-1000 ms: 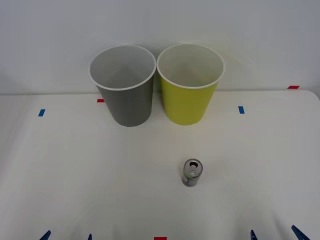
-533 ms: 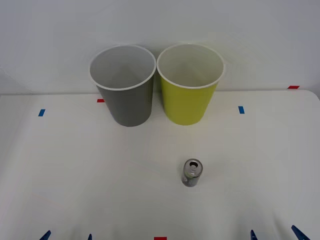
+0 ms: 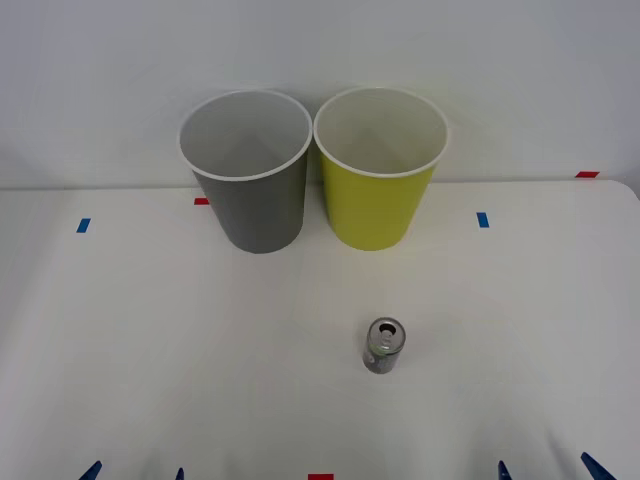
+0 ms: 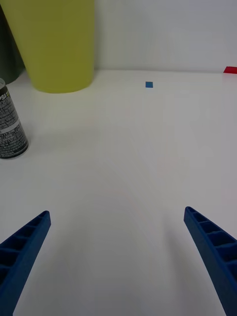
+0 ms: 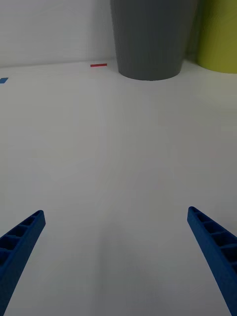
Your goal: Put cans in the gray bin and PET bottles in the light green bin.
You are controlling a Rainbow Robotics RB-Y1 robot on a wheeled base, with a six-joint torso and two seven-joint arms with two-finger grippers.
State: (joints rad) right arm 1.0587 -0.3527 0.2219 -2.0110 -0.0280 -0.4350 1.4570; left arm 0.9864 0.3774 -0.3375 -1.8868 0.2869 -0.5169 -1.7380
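Right claw (image 3: 542, 470) spread wide, low over desk (image 3: 150, 340); can (image 3: 384, 346) upright ahead, toward left claw (image 3: 135, 472) (also wide); gray bin (image 3: 248, 170), light green bin (image 3: 380, 165) beyond.

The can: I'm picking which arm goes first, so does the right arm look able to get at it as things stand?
Probably yes. The can stands upright alone on the table, apart from both bins, and the right gripper, jaws open, sits at the near edge with only bare tabletop between them.
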